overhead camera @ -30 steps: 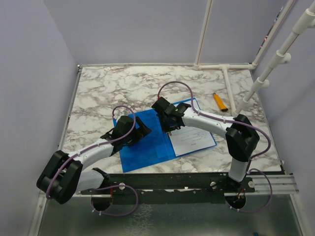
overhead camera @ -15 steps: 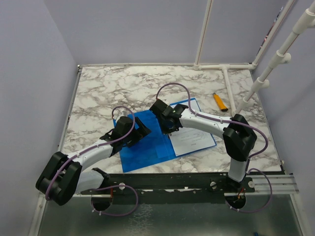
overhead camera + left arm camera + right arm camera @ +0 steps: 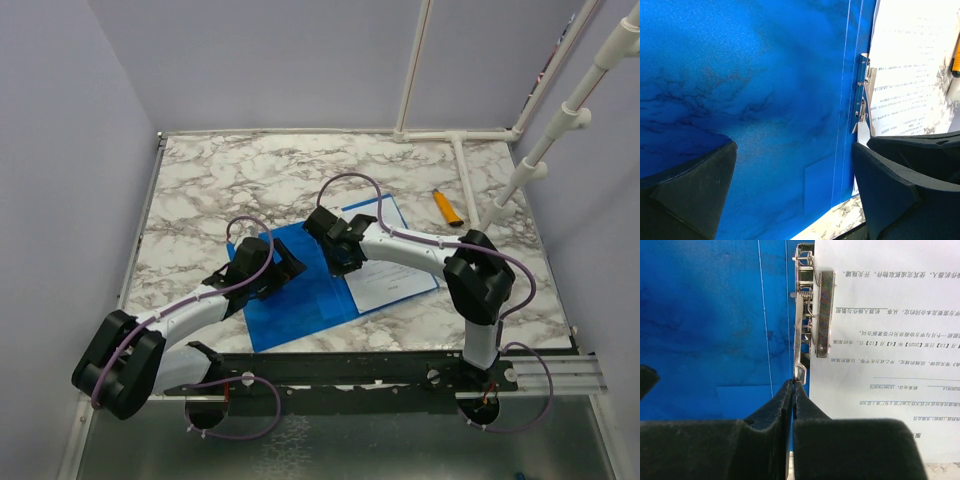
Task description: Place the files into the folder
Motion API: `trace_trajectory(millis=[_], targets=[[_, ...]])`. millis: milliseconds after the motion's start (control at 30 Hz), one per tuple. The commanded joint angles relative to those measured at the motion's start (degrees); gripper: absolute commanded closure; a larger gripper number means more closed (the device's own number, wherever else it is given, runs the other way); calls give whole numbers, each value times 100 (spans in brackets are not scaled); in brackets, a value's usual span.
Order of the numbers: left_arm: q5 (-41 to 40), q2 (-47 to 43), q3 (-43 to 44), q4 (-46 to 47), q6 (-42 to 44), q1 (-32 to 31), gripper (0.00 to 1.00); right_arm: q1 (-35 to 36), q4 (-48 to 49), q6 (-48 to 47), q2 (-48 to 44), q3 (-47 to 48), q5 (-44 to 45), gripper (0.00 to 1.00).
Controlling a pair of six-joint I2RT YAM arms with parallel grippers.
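Note:
The blue folder [image 3: 300, 290] lies open on the marble table. The files [image 3: 390, 283], white sheets with black text, lie on its right half beside the metal clip [image 3: 810, 310] at the spine. My right gripper [image 3: 335, 260] is shut, and its tips [image 3: 793, 384] touch the near end of the clip; nothing shows between the fingers. My left gripper [image 3: 290, 268] is open and empty, low over the folder's bare left flap [image 3: 765, 90], with the clip [image 3: 862, 95] and files [image 3: 905, 75] to its right.
An orange marker-like object [image 3: 447, 207] lies on the table at the back right, beyond the folder. White pipes [image 3: 465, 165] run along the back and right side. Walls enclose the table at left and back.
My right arm has lowered slightly, and its gripper has closed at the clip. The left arm has not moved; the folder and files have shifted and turned slightly.

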Motion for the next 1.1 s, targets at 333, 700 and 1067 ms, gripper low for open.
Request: trace_trajectory(millis=[333,700,1067], targets=[[-124,-12,-209,-445,201,-22,1,-2,120,-134,475,-183,96,96],[-107,-25,-179,-459,235,-22,1,-63,252,-181,646,-224,-4,97],[-121,1,-201,-464,253,-22,1,-136,400,-190,777,-393,-29,98]])
